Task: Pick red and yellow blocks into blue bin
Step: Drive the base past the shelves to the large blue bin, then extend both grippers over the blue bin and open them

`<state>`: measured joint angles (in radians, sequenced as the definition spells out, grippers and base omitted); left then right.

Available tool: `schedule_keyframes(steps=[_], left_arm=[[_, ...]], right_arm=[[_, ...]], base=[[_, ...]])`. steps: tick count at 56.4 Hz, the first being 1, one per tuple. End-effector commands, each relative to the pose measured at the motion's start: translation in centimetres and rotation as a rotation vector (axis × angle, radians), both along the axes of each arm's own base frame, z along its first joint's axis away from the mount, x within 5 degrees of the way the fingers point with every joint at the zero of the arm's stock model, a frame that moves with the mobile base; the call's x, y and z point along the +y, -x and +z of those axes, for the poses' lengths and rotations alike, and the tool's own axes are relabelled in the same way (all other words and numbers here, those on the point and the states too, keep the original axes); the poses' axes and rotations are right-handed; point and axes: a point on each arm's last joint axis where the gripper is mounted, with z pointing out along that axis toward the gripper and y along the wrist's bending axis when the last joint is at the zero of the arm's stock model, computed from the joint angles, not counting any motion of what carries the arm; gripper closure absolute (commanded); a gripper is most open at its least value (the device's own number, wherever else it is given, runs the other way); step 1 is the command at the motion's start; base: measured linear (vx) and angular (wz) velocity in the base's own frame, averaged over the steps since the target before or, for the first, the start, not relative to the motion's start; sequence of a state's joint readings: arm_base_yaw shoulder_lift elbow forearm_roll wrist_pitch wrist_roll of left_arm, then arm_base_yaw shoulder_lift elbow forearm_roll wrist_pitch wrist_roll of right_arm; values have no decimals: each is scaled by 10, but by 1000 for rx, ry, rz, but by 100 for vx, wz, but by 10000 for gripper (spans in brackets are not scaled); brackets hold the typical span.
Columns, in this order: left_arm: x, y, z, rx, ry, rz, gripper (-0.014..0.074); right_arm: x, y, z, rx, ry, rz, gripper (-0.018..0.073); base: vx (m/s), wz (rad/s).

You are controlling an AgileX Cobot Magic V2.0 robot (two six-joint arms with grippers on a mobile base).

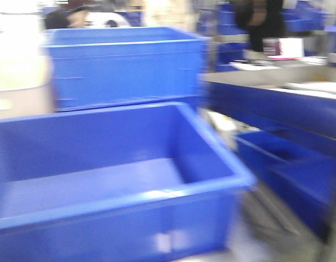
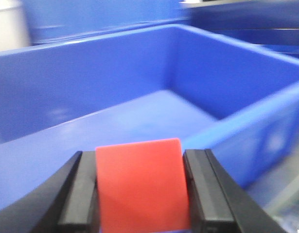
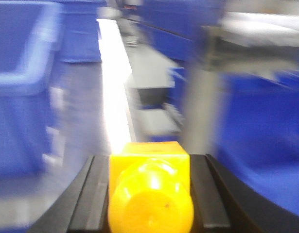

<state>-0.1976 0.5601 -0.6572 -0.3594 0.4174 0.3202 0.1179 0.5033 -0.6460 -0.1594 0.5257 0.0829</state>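
Red block [image 2: 139, 187]: gripped by left end effector [image 2: 139, 199]; empty blue bin [image 2: 91, 82] at 12 o'clock. Yellow block [image 3: 149, 194]: gripped by right end effector [image 3: 149, 204]. Neither deposited.

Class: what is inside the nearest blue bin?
Nothing visible: the blue bin shows a bare floor. Its near wall hides the front strip of floor. The left tool grips the red block.

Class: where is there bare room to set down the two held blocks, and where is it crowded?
Free: the blue bin floor, bare between its walls, just ahead of the red block in the left gripper. Crowded: right of the bin, where other blue crates stand close; the yellow block in the right gripper faces that clutter.
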Motion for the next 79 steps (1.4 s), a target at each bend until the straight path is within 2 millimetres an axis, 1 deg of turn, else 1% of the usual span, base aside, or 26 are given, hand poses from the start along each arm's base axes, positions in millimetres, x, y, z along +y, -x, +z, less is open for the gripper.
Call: schedule_keyframes(steps=[1, 14, 24, 63, 70, 79], left_arm=[[1, -2, 16, -92, 46, 24, 594], [1, -2, 16, -92, 46, 24, 594], [1, -2, 16, -92, 46, 24, 594], [1, -2, 16, -92, 46, 24, 594], [1, -2, 16, -98, 48, 26, 594], [1, -3, 16, -94, 57, 25, 594]], right_arm=[[1, -1, 15, -105, 10, 13, 569], [1, -1, 15, -105, 10, 13, 569], [1, -1, 15, -105, 10, 13, 569], [1, -1, 16, -110, 9, 13, 569], [2, -2, 22, -174, 4, 24, 569], [4, -4, 24, -204, -21, 36, 569]], base=[[15, 84], [11, 70], [4, 33], [0, 2], [0, 0], [0, 0]])
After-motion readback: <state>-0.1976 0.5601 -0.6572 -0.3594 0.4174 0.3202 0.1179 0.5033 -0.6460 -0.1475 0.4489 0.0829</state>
